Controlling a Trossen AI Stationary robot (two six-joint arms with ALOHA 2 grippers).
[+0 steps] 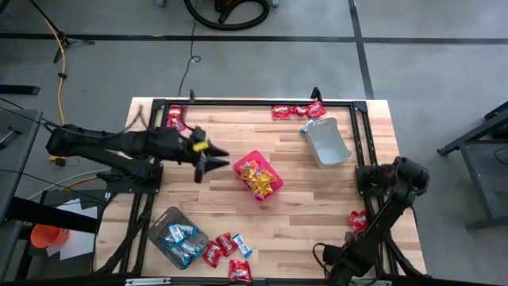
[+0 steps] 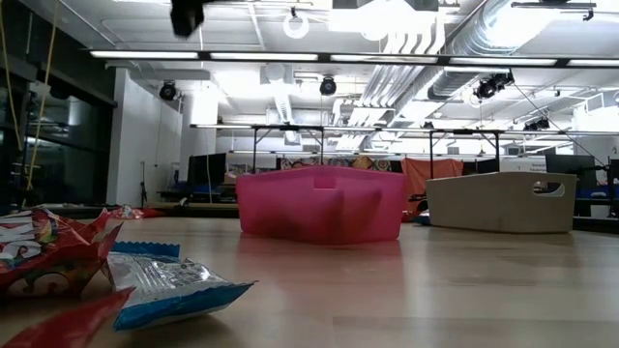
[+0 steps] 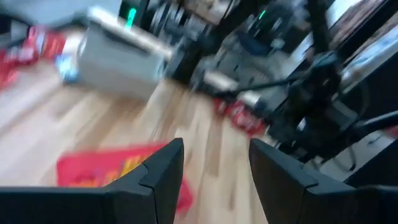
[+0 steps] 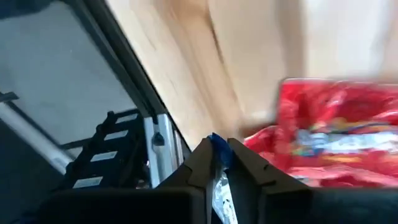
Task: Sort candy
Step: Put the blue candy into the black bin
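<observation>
Left gripper [image 1: 213, 161] hovers over the wooden tabletop [image 1: 302, 199] just left of the pink square plastic bin [image 1: 258, 176], jaws apart and empty; in the left wrist view its two dark fingers [image 3: 163, 171] frame bare wood beside the bin. Pink bin sits mid-tabletop and holds yellow wrapped candy packets [image 1: 259, 178]. Grey rectangular tub [image 1: 328, 141] stands at the far right, tilted, with a blue-and-white packet [image 1: 305, 125] touching its far corner. Shiny red packets [image 1: 298, 110] lie in a row along the far edge; another red packet [image 1: 175, 118] is at the far left corner. Dark grey tub [image 1: 176, 236] at the near left holds blue-and-white packets [image 1: 179, 238]. Just right of it, loose red packets [image 1: 219, 249] and one blue-and-white packet [image 1: 242, 245] lie on the wood, touching each other.

Right gripper [image 4: 219, 163] is low near the right edge of the tabletop, jaws narrow and pinching a small blue-and-white packet [image 4: 219, 177], with a red packet [image 4: 336, 134] on the wood just beside it. From above, that red packet [image 1: 359, 220] lies next to the folded right arm.
</observation>
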